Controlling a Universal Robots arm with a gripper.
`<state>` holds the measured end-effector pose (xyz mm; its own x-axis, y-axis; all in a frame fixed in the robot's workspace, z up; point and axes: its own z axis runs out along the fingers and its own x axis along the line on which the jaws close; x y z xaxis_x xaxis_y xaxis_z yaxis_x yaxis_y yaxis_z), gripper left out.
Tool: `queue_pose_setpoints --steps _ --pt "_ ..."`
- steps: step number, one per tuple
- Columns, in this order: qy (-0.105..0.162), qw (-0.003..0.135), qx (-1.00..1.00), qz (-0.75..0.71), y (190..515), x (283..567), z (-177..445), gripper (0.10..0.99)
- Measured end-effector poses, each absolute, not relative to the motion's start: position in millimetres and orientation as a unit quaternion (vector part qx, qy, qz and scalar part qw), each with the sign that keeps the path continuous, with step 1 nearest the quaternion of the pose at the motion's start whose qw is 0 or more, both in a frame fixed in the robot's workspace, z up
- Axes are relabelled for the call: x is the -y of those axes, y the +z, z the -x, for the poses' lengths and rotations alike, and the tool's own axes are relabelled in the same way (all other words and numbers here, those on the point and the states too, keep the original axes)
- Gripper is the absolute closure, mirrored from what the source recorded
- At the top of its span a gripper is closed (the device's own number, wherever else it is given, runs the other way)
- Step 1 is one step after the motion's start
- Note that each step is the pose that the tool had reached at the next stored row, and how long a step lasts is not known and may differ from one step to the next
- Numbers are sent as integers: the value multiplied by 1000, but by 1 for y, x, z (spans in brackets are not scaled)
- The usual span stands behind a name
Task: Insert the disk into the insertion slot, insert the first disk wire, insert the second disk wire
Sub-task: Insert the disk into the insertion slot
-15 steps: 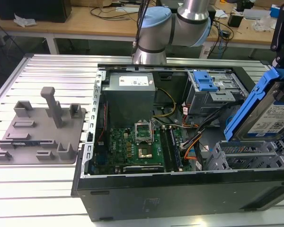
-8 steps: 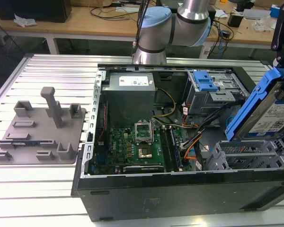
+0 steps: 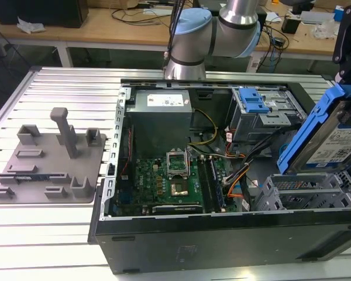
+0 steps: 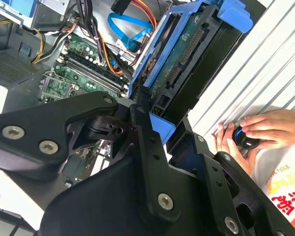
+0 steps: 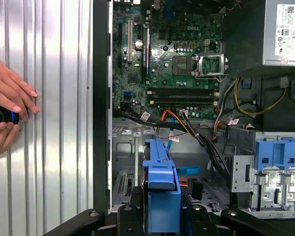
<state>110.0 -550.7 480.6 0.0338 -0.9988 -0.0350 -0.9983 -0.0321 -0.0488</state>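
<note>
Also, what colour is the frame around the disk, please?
Bright blue; the disk frame shows best in the exterior view.

We see the gripper (image 4: 155,120) clamped on the disk (image 4: 187,54) — blue frame, circuit side facing us — motherboard (image 4: 83,64) beyond it, a person's hands (image 4: 265,128) around a black knob (image 4: 246,138) on the ribbed table (image 4: 265,73).

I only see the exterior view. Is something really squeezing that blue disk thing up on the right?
Observer: Yes. In the first wrist view the gripper is shut on the blue frame of the disk.
Operator: What's on the disk's other side?
Observer: The second wrist view shows a green circuit board there.
Operator: Is anybody near?
Observer: Yes. In both wrist views a person's hands are on the ribbed table, holding a small black knob.
</note>
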Motion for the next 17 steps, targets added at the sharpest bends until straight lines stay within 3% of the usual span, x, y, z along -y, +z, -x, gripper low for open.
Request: queue_pose_setpoints --steps 17 --pt "-4 30 -696 718 471 551 -111 718"
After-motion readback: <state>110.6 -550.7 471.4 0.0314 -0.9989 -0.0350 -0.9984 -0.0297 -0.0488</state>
